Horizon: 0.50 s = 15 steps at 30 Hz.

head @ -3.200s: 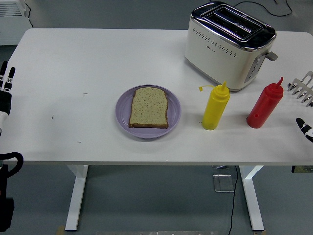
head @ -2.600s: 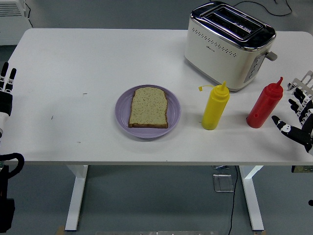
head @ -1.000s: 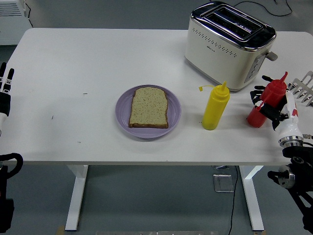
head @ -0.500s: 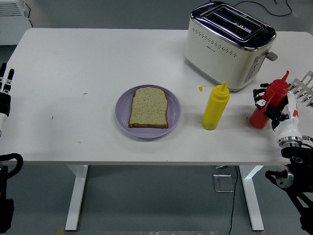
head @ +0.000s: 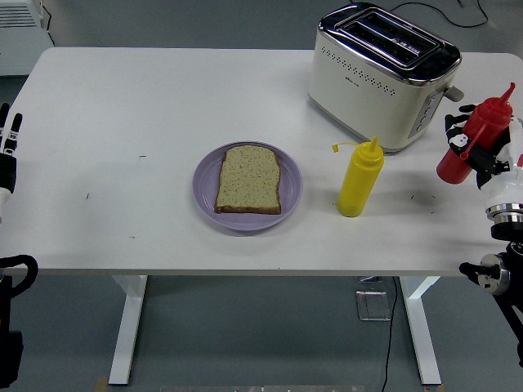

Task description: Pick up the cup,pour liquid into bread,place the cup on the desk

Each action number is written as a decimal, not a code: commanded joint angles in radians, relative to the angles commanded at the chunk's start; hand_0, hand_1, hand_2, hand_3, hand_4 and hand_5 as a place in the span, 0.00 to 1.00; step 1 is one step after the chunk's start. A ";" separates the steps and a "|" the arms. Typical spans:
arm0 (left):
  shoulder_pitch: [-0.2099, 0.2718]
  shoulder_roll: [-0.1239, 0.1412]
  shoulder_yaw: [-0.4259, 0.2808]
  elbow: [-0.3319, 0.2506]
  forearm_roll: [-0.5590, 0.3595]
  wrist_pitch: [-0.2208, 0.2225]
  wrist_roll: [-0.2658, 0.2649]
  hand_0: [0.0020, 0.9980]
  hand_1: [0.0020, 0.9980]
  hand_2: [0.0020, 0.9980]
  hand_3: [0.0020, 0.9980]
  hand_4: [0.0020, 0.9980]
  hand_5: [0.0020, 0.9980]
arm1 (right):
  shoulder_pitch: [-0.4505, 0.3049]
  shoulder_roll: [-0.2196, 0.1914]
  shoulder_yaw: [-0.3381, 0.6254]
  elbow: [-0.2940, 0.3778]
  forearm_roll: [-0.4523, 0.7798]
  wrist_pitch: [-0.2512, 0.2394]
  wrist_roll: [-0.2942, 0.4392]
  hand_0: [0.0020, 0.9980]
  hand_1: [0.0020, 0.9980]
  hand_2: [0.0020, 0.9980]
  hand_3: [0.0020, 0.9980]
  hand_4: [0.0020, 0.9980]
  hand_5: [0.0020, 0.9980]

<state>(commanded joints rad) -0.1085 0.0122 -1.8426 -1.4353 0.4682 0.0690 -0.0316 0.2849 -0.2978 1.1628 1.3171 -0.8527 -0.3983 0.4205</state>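
Head view: right hand, at the right edge of the frame, has its black fingers wrapped around the red squeeze bottle, holding it tilted with the nozzle leaning toward the upper right, its base off the white bench. Just to its left, in the upper right of the frame, stands the cream and chrome toaster with 2 slots on top. Below the toaster, right of centre, the yellow squeeze bottle stands upright on the bench, its small cap hanging off to the left of the nozzle. Near the centre of the frame, well apart from the red bottle, 1 slice of bread lies flat on the purple plate. Left hand sits at the far left edge, off the bench side, fingers pointing straight up and holding nothing.
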 joint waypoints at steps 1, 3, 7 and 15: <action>0.000 0.000 0.000 0.000 0.000 0.000 0.000 0.79 0.74 0.74 0.70 0.51 1.00 | 0.001 -0.001 0.001 0.003 -0.005 0.001 -0.002 0.06 0.20 0.31 0.36 0.66 0.00; 0.000 0.000 0.000 0.000 0.000 0.000 0.000 0.79 0.74 0.74 0.70 0.51 1.00 | 0.024 -0.027 0.004 0.027 -0.057 0.027 -0.042 0.06 0.20 0.31 0.36 0.66 0.00; 0.001 -0.001 0.001 0.000 0.000 0.000 0.000 0.79 0.74 0.74 0.70 0.51 1.00 | 0.103 -0.079 -0.002 0.064 -0.206 0.047 -0.140 0.06 0.19 0.30 0.35 0.62 0.00; 0.005 -0.001 -0.001 0.001 0.000 0.000 -0.001 0.79 0.74 0.74 0.70 0.51 0.99 | 0.303 -0.112 -0.089 0.035 -0.522 0.033 -0.296 0.06 0.14 0.29 0.35 0.58 0.00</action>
<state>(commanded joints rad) -0.1031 0.0108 -1.8440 -1.4344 0.4683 0.0694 -0.0327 0.5880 -0.4097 1.0733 1.3525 -1.3742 -0.3651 0.1249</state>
